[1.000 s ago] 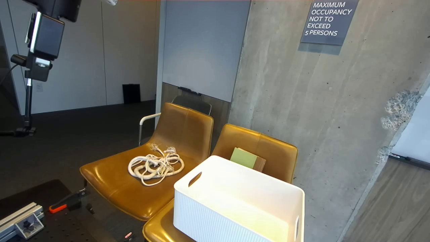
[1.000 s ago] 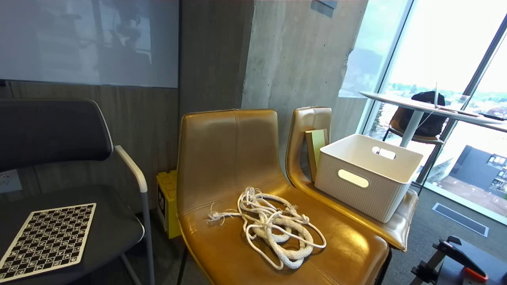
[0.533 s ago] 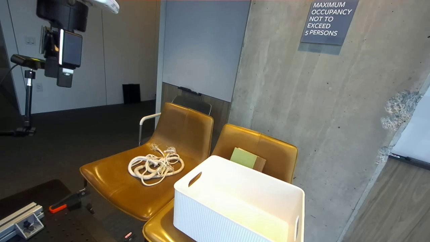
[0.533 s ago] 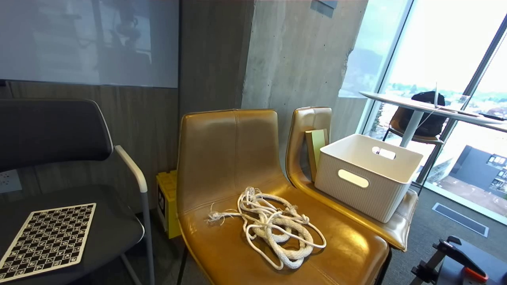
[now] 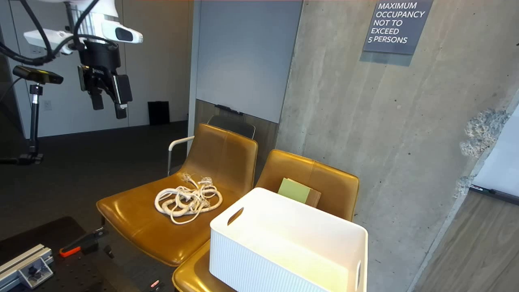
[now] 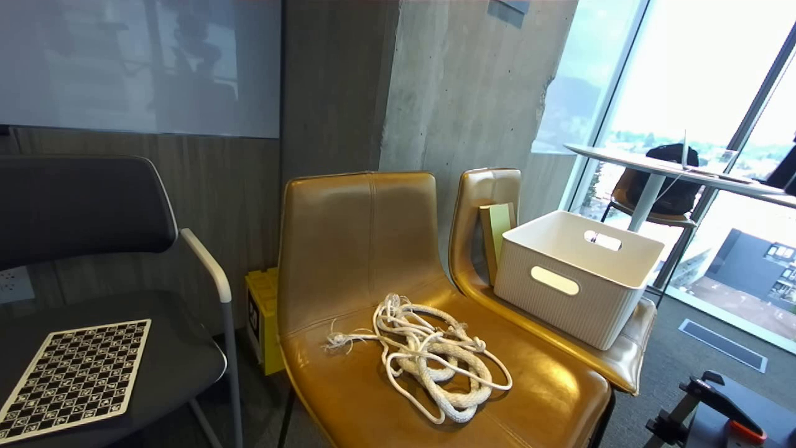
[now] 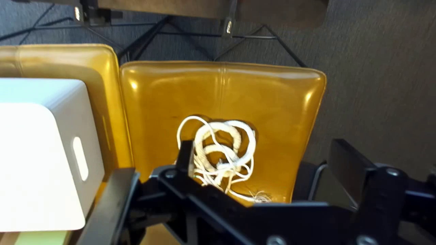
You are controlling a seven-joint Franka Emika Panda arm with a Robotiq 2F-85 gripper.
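Seemingly the reach stage: the claw (image 5: 109,108) hangs high, spread and empty.
White rope (image 5: 196,201) lies tangled on the left tan chair (image 5: 134,207); gripping it would call for lowering over a loop.

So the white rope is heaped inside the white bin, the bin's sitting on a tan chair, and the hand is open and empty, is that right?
No, the white rope is heaped on the neighbouring tan chair, not inside the white bin; both exterior views show it. The rest holds: the bin sits on another tan chair, and the hand is open and empty.
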